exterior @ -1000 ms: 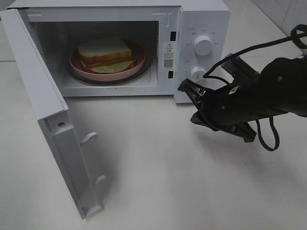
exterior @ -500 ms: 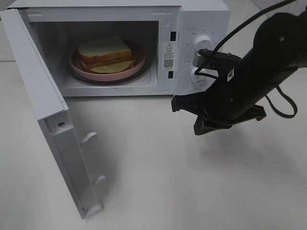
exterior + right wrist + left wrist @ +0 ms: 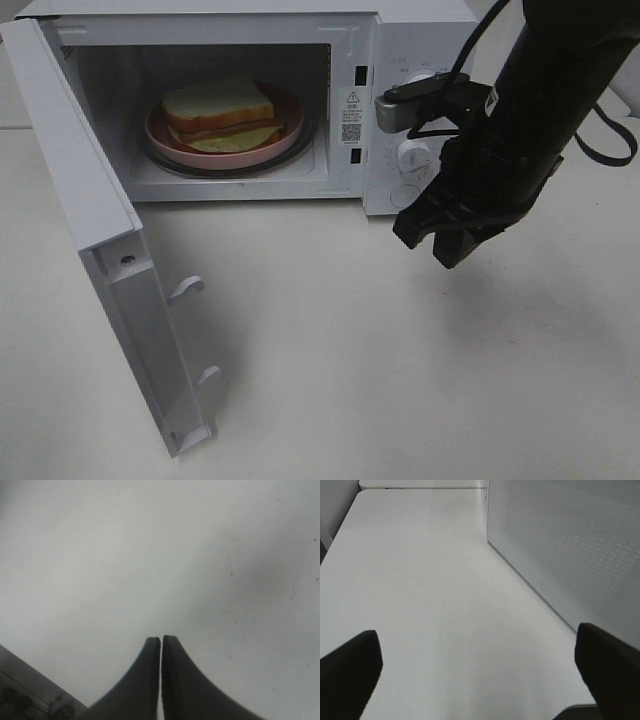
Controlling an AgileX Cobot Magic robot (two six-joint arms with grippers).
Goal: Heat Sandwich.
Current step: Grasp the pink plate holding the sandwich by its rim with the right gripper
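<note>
The sandwich (image 3: 218, 102), white bread with tan crust and a pale green and reddish filling, lies on a round pink plate (image 3: 158, 136) inside the open microwave (image 3: 420, 40). My right gripper (image 3: 432, 240) hangs in front of the microwave's control panel, pointing down at the table, empty. In the right wrist view its fingers (image 3: 161, 641) are pressed together over bare table. My left gripper (image 3: 480, 670) is out of the exterior high view. In the left wrist view its fingers (image 3: 350, 672) stand wide apart with nothing between them, beside the microwave's open door.
The microwave door (image 3: 90, 200) is swung wide open to the left and reaches toward the table's front. The lower knob (image 3: 412, 155) shows beside my right arm. White table (image 3: 330, 360) lies in front of the microwave.
My right arm has risen and turned, so the shut gripper now points down rather than sideways. The sandwich, the plate and the door have not moved.
</note>
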